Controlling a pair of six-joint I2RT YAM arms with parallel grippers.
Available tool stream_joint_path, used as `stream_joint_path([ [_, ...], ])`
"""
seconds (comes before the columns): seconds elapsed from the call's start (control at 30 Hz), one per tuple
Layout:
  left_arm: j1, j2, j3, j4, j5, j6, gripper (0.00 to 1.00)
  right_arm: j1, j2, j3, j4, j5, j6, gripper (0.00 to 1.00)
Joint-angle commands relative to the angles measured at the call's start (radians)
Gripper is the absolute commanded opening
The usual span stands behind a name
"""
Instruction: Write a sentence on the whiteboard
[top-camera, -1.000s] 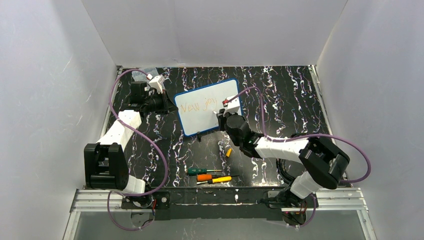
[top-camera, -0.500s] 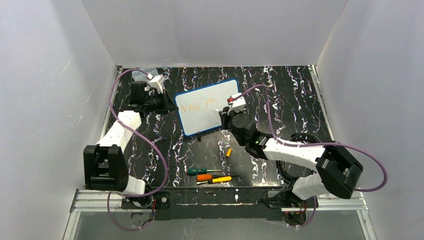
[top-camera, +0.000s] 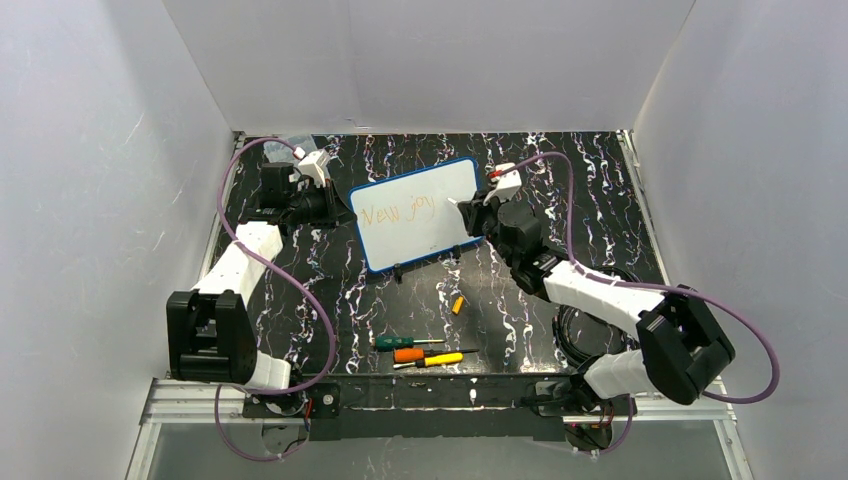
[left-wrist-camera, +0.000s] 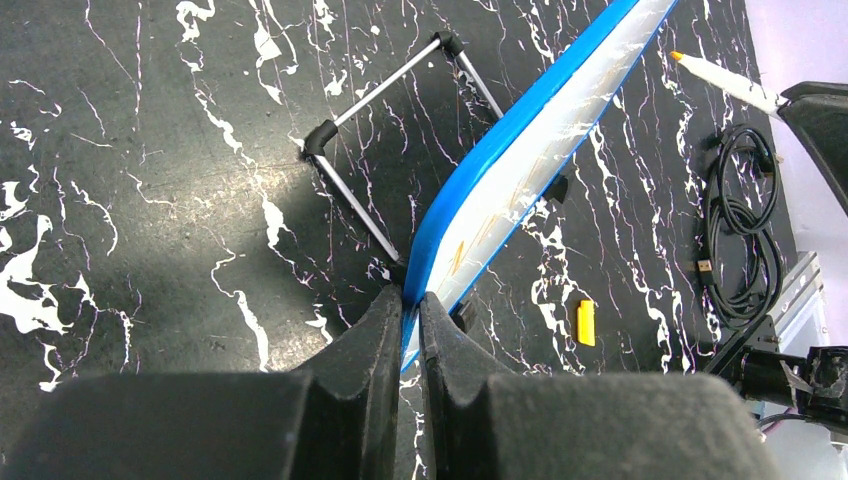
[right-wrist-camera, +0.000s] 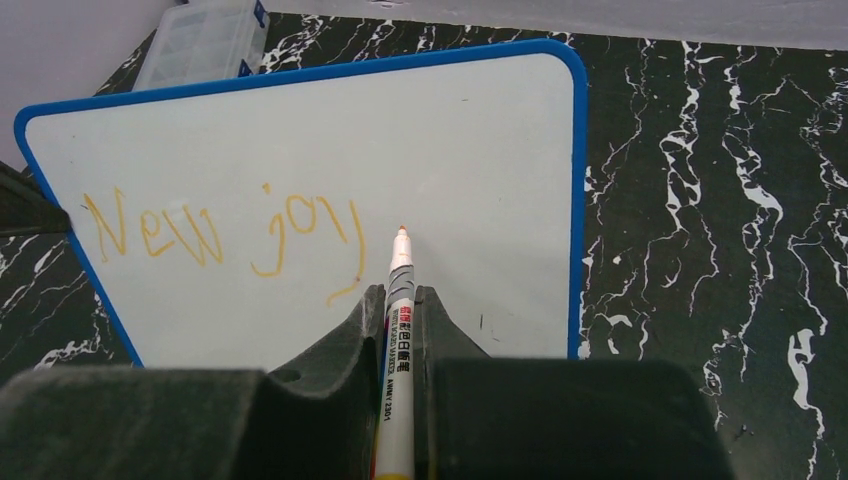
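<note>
The whiteboard, white with a blue frame, stands tilted on its wire stand at the back middle. The sentence reads "New joy" in orange, one line, and is clear in the right wrist view. My left gripper is shut on the board's left frame edge. My right gripper is shut on a white marker. The marker's orange tip points at the board just right of the "y". In the left wrist view the marker stands a little off the board face.
A clear plastic compartment box sits at the back left corner. A yellow cap, a green screwdriver, an orange one and a yellow one lie near the front. A coiled black cable lies front right.
My right gripper moved right along the board with the marker, uncovering the writing. The word grew from "jo" and part of a "y" to "joy". The left gripper and board stayed put.
</note>
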Motion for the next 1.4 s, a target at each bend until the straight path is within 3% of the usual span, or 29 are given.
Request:
stream_joint_path([
  [0.0,-0.001,-0.059,0.0,-0.013,0.008,0.011,0.0,-0.025,0.019,0.04,0.079,-0.09,0.019,0.01],
  [0.77,-0.001,-0.047,0.004,-0.016,0.01,0.014,0.0,-0.044,0.149,0.109,0.181,-0.065,0.029,0.01],
  [1.37,-0.002,-0.049,0.005,-0.013,0.011,0.011,0.0,-0.042,0.096,0.012,0.128,-0.057,0.049,0.01],
])
